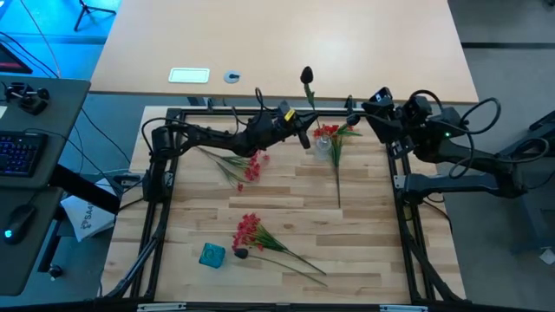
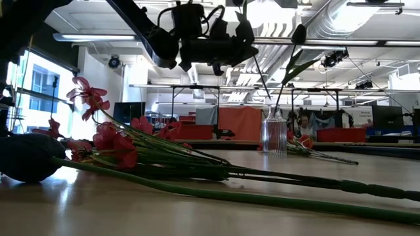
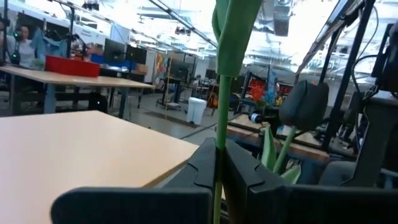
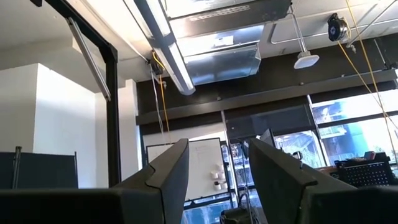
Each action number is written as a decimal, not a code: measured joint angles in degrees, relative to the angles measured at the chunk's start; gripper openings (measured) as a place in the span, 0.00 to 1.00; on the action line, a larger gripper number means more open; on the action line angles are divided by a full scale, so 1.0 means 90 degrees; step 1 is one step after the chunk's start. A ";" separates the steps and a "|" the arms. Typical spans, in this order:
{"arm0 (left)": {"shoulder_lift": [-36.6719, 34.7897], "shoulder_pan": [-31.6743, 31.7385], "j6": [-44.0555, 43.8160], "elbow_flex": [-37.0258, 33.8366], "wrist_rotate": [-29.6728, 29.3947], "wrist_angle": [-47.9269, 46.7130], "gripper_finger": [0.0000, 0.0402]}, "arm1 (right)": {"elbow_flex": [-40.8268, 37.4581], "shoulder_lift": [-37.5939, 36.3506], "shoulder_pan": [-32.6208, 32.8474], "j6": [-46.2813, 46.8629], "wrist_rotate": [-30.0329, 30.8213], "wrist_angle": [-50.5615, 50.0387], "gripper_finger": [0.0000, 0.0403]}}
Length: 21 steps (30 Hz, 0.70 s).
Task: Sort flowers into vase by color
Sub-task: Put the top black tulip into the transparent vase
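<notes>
Dark-bud flower (image 1: 306, 76) clamped upright, left gripper (image 1: 303, 137) beside vase (image 1: 323, 146).

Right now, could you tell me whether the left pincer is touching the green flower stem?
Touching. In the left wrist view, the left pincer is shut on the green stem, which rises straight out from between its two dark fingers.

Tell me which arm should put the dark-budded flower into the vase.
Left. The left gripper is already shut on the dark-budded flower, its stem pinched between the fingers, right beside the vase. The right gripper is part open and empty, high above the table just right of the vase.
</notes>
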 joint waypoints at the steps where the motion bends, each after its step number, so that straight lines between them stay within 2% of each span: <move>1: 0.0031 -0.0006 -0.0084 0.0000 0.0005 -0.0017 0.00 | 0.0000 0.0000 0.0000 -0.0008 0.0000 -0.0002 0.40; 11: 0.0375 -0.0004 -0.0035 0.0282 -0.0130 0.0023 0.00 | 0.0000 0.0000 0.0002 0.0004 0.0000 -0.0117 0.40; 21: 0.0389 -0.0006 0.0156 0.0274 -0.0127 -0.0544 0.00 | 0.0000 0.0000 0.0001 -0.0019 0.0000 -0.0176 0.40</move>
